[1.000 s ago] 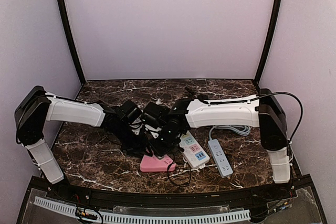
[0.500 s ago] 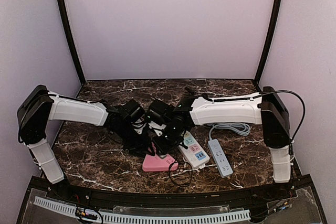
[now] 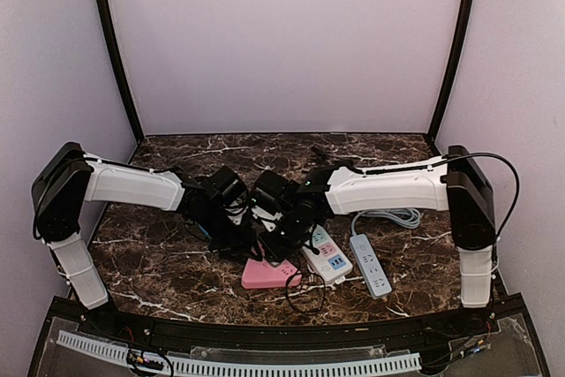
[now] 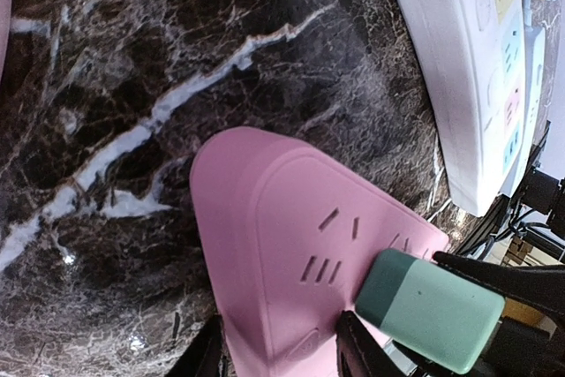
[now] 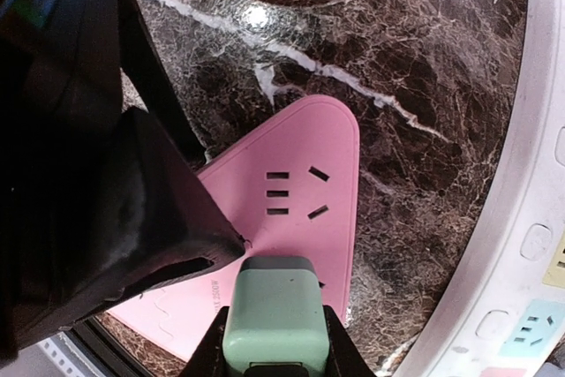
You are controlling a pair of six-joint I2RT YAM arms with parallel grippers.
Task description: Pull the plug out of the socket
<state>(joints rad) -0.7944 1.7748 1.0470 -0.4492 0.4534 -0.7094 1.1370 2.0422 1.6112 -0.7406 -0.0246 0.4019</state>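
Within the closed right pincer [image 5: 274, 346] we find the plug [image 5: 269, 306], unseparated; the socket [image 5: 300, 192] has crept rightward under the left pincer [image 4: 278, 352], grip indeterminate.

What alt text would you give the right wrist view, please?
The right hand grips a green plug seated in a pink triangular socket on a dark marble table. A black part of the left arm fills the left side, and a white strip runs down the right edge.
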